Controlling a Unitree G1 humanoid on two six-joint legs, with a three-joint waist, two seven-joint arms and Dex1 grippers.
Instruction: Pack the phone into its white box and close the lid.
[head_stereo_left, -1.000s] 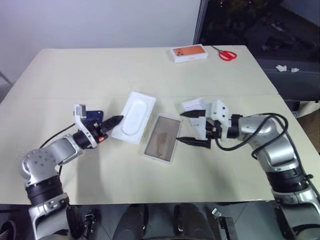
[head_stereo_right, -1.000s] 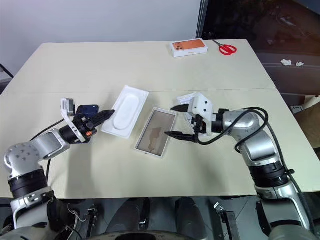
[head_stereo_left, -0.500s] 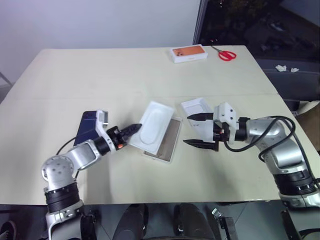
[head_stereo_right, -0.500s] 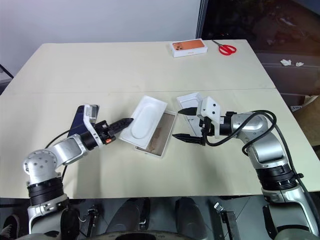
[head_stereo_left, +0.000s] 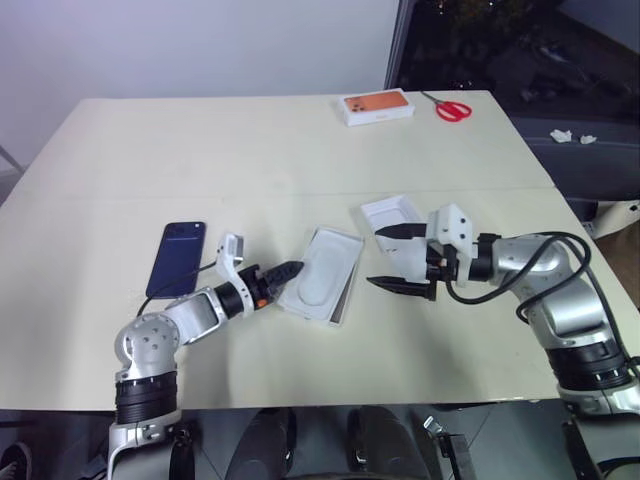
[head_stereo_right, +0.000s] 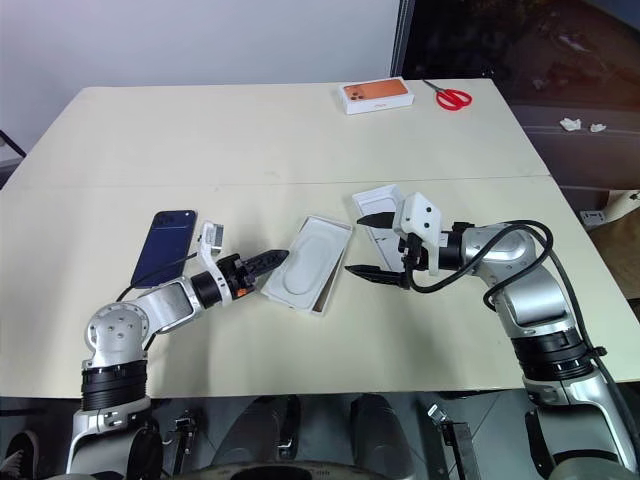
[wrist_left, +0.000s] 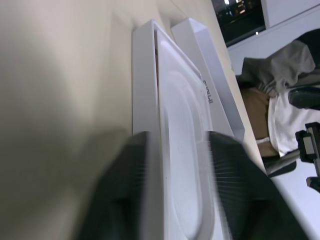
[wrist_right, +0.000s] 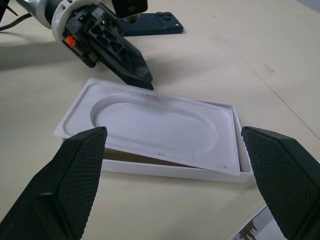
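The dark blue phone (head_stereo_left: 180, 258) lies flat on the table at the left, back up. Right of it, the white box (wrist_right: 175, 167) has a white insert with an oval recess (head_stereo_left: 322, 283) lying slightly tilted on top of it, hiding most of its brown floor. My left gripper (head_stereo_left: 288, 269) is at the insert's near-left edge, open, its fingers (wrist_left: 125, 190) on either side of the rim. The lid (head_stereo_left: 392, 212) lies just beyond the box, white inside up. My right gripper (head_stereo_left: 375, 257) hovers open to the right of the box, holding nothing.
An orange-topped white box (head_stereo_left: 379, 107) and red scissors (head_stereo_left: 455, 109) sit at the far right edge of the table. The lid lies under my right gripper. Bare tabletop spreads to the left and front.
My left gripper carried the insert to the right and laid it over the box, then went from shut to open. The phone now lies uncovered. The right gripper stayed put.
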